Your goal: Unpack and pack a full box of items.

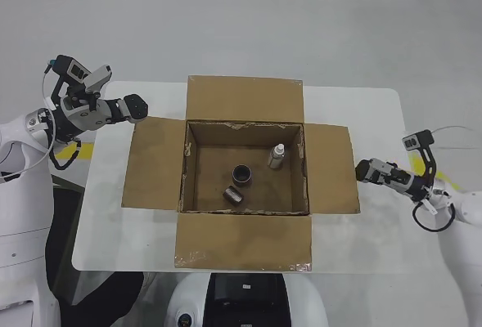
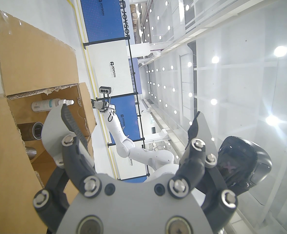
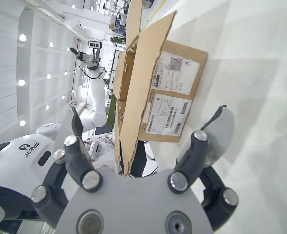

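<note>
An open cardboard box [image 1: 245, 231] sits mid-table with all its flaps spread. Inside are a white spray bottle [image 1: 277, 155], a dark can [image 1: 241, 173] standing upright and a metal can [image 1: 233, 195] on its side. My left gripper [image 1: 136, 107] hovers open beyond the box's left flap, above the table's far left corner. The left wrist view shows the left gripper [image 2: 131, 120] empty, with the bottle [image 2: 48, 104] and dark can [image 2: 35, 130] past one finger. My right gripper [image 1: 362, 170] is open at the right flap's outer edge. That flap [image 3: 136, 93] runs edge-on between the right gripper's [image 3: 146, 122] fingers.
The white table [image 1: 363, 237] has bare strips left and right of the box. The near flap reaches close to the table's front edge. The box's right side wall carries two paper labels [image 3: 175, 83].
</note>
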`<state>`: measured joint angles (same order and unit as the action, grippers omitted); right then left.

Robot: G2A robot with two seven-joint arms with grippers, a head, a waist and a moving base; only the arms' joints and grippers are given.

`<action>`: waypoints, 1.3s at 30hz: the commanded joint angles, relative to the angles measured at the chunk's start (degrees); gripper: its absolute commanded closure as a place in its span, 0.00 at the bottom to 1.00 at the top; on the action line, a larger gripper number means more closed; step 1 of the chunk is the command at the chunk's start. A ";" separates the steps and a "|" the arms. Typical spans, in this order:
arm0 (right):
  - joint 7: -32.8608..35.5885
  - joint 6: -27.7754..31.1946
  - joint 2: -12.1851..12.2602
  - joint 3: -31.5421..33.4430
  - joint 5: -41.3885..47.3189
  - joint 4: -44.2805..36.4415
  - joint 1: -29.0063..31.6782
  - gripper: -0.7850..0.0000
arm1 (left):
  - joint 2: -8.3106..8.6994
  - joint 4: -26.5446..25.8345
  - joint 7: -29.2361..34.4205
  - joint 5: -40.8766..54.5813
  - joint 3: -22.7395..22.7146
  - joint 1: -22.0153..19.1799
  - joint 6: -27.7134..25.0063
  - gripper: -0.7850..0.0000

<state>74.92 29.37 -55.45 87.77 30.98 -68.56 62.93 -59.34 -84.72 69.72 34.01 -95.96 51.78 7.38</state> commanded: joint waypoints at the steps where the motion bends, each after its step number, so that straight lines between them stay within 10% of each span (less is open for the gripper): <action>1: -0.20 0.20 0.27 -0.47 0.43 -1.60 0.62 0.00 | 0.00 0.00 0.00 0.00 0.00 0.00 0.00 0.00; 24: -1.48 1.49 4.25 2.28 7.22 -26.39 7.60 0.00 | 0.00 0.00 0.00 0.00 0.00 0.00 0.00 0.00; 39: -1.26 1.26 4.79 -11.18 2.96 -31.67 -0.58 0.00 | 0.00 0.00 0.00 0.00 0.00 0.00 0.00 0.00</action>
<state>73.78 30.51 -50.63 78.04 34.78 -100.17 63.04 -59.34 -84.72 69.72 34.01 -95.96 51.78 7.38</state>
